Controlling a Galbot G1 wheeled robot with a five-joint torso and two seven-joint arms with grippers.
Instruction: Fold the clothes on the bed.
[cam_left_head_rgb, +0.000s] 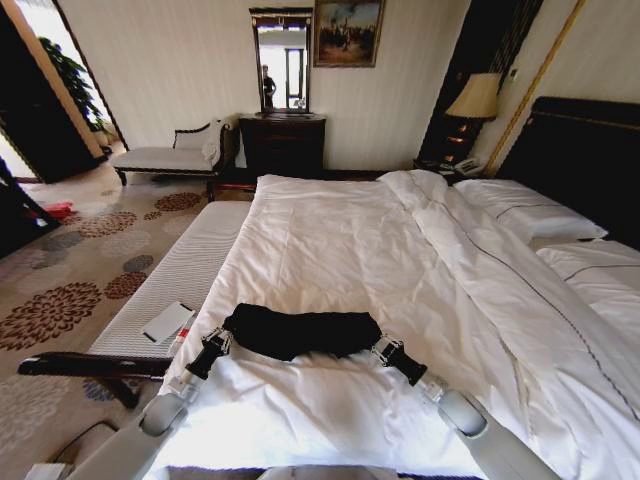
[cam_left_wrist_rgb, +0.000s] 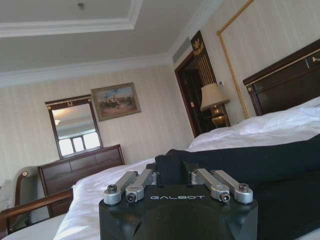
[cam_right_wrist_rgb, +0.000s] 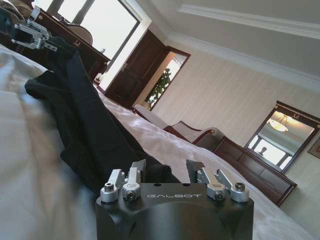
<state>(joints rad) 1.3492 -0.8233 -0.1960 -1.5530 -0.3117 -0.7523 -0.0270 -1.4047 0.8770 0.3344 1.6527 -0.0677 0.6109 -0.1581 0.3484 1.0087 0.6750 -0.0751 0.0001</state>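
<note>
Both grippers are letting go of the black T-shirt on the bed.
Left gripper is opening at its 9 o'clock end; right gripper its 3 o'clock end.

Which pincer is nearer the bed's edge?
The left pincer, at the T-shirt's end by the bed's side edge; the right pincer sits farther in.

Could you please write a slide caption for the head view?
Both grippers, left and right, release opposite ends of a bunched black T-shirt on the white bed.
</note>
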